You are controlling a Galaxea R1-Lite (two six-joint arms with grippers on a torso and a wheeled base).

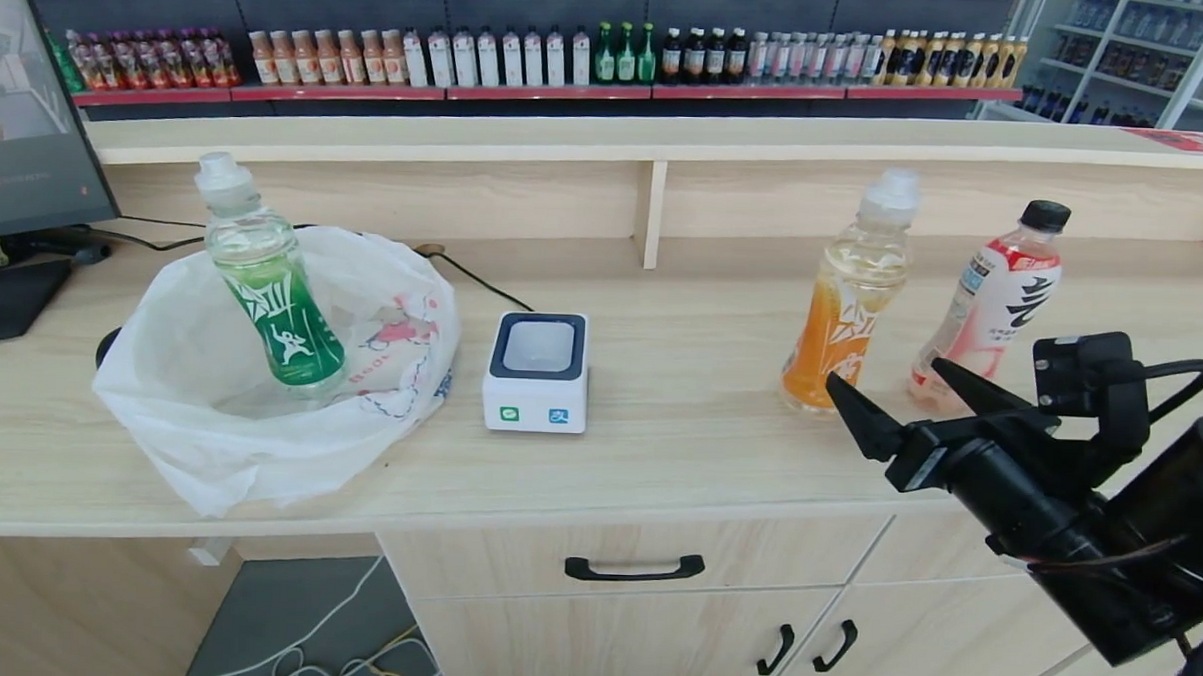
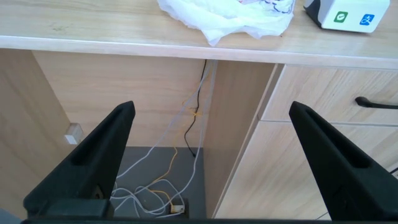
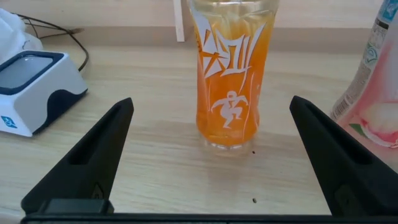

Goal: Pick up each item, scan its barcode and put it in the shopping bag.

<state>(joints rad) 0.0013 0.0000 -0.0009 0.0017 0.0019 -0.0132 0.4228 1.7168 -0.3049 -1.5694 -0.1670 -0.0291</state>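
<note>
Pale wood counter (image 1: 679, 421): carries the bag, the scanner and two loose bottles. Drawers and cupboard doors with black handles sit under its front edge.
White plastic shopping bag (image 1: 189, 404): at the counter's left end, mouth slumped open, one fold reaching the front edge.
Green bottle (image 1: 273, 297): inside the bag, standing but tilted, its white cap leaning toward the left.
Barcode scanner (image 1: 537, 373): white box with a dark-framed window facing up. It is just beside the bag on its right and well apart from the loose bottles.
Orange bottle (image 1: 848, 307): upright on the counter's right part, pale cap on, held by nothing.
Pink-and-white bottle (image 1: 993, 302): black cap, just to the right of the orange bottle with a gap between them.
Right gripper (image 1: 885, 373): fingers spread wide and holding nothing, in front of the orange bottle's lower half and apart from it.
Left gripper (image 2: 211, 107): fingers spread wide, holding nothing, slightly higher than the countertop and facing the cabinet front below the bag.
Head view adds: the bottle caps, a monitor (image 1: 29, 108) at the far left, and a red shelf of drinks (image 1: 571, 57) behind the counter.
Left wrist view adds: an open recess under the counter with hanging cables (image 2: 198, 118) and a loose coil on the grey floor.
Right wrist view adds: the orange bottle's base resting on the wood, centred between the two fingers, and a white figure printed on its label.
</note>
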